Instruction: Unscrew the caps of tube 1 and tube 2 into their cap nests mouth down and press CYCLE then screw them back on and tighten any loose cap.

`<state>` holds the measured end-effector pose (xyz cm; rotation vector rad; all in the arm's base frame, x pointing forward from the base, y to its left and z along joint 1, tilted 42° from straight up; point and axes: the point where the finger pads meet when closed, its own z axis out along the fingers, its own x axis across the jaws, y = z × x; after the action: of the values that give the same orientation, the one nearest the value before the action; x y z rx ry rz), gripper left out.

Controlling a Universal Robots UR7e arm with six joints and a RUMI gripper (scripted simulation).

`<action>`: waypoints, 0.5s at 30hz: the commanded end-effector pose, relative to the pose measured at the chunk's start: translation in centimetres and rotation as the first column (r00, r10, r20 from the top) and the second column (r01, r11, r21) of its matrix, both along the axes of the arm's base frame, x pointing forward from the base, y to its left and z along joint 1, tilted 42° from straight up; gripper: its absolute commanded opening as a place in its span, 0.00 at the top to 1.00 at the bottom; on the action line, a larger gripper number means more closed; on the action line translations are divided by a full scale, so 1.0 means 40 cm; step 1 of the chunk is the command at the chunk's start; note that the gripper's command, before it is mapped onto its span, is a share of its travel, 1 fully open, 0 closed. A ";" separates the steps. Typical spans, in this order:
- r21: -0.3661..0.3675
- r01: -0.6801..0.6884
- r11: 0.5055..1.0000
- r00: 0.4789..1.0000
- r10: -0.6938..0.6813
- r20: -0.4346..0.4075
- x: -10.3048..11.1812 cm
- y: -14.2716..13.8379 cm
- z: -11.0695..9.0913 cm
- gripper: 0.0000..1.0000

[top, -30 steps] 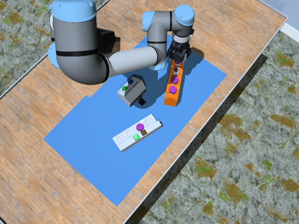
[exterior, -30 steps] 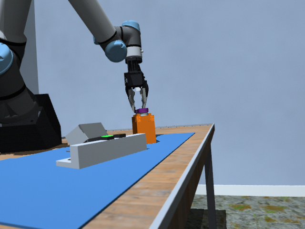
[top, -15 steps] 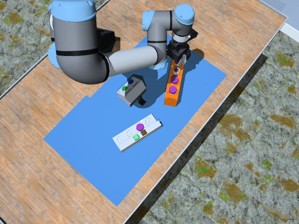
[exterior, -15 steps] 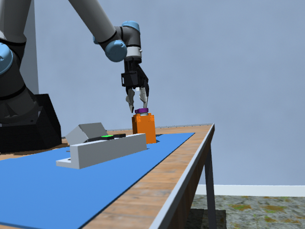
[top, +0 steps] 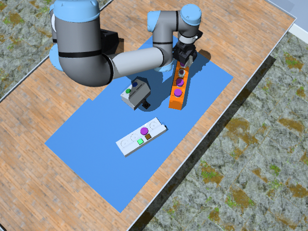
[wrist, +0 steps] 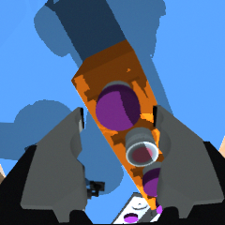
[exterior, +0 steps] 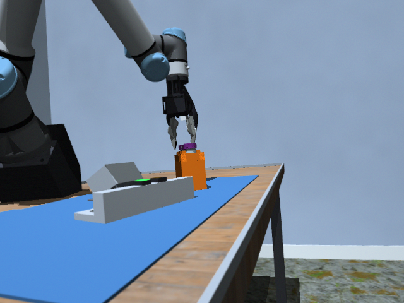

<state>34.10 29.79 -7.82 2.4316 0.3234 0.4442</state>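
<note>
The orange decapping station (top: 175,102) (exterior: 190,171) (wrist: 89,75) holds four tubes. Tube 1 at its far end wears a purple cap (wrist: 118,108) (exterior: 187,146). My gripper (top: 183,63) (exterior: 184,142) (wrist: 118,108) is open, with a finger on each side of that cap and its tips at about cap height. Tube 2 (top: 182,72) (wrist: 142,152) stands open, without a cap. Tubes 3 (top: 179,82) and 4 (top: 177,92) carry purple caps. One purple cap (top: 144,130) sits in nest 2 of the white cap tray (top: 129,149) (exterior: 143,199). The tray's green lamp (top: 140,141) (exterior: 141,180) is lit.
The grey key housing (top: 138,97) (exterior: 110,176) stands between the arm's base and the tray, with the blue key (top: 134,84) and the green key (top: 128,91) on top. The blue mat (top: 99,161) covers the wooden table, whose edge runs close on the right.
</note>
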 end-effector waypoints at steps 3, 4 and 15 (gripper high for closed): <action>-0.093 -0.229 0.969 0.962 0.211 -0.172 0.003 0.004 0.000 0.65; -0.102 -0.260 0.960 0.952 0.236 -0.196 0.003 0.004 0.000 0.65; -0.142 -0.424 0.894 0.871 0.361 -0.333 -0.002 -0.001 0.000 0.65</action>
<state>34.07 29.78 -7.81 2.2393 0.8749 0.2234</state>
